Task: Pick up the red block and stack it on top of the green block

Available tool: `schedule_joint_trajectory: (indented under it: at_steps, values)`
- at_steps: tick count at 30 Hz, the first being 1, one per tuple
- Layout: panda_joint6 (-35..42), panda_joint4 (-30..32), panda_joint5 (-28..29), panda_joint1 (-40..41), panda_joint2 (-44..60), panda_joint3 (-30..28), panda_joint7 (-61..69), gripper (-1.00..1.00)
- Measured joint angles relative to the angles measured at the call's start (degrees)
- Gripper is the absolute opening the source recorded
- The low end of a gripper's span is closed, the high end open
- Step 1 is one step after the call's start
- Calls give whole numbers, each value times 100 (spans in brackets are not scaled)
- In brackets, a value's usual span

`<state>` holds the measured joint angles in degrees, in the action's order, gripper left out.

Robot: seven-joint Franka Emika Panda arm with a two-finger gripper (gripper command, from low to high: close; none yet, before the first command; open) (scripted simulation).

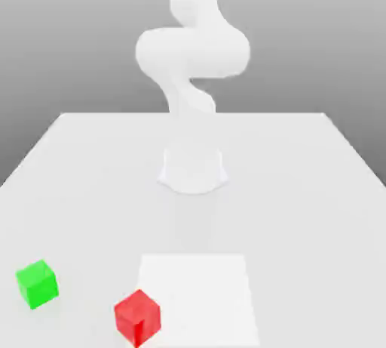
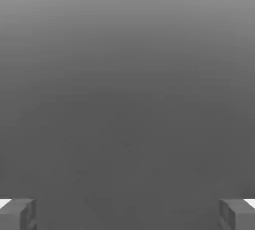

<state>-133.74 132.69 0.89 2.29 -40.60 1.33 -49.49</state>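
Two blocks rested on the table point(image 1: 317, 188), near its front edge.

The red block point(image 1: 137, 318) was a cube with no long axis, one corner turned toward the camera; the green block point(image 1: 37, 284) sat apart, toward the exterior view's left. The end effector point(image 2: 127, 214) had its fingers point(image 2: 17, 213) wide apart, nothing between them. Neither block carried any writing.

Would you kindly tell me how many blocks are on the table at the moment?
2. The green block sits near the front edge on the exterior view's left; the red block lies apart from it, further right and nearer the camera. Nothing appears to hide another.
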Motion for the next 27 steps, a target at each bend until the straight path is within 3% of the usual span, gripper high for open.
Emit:
schedule_joint_trajectory:
  at_steps: [16,27]
  values:
    - [-1250,578,565,994,3369,340,-2337,0]
    - [-2311,860,173,1201,5590,240,-3158,0]
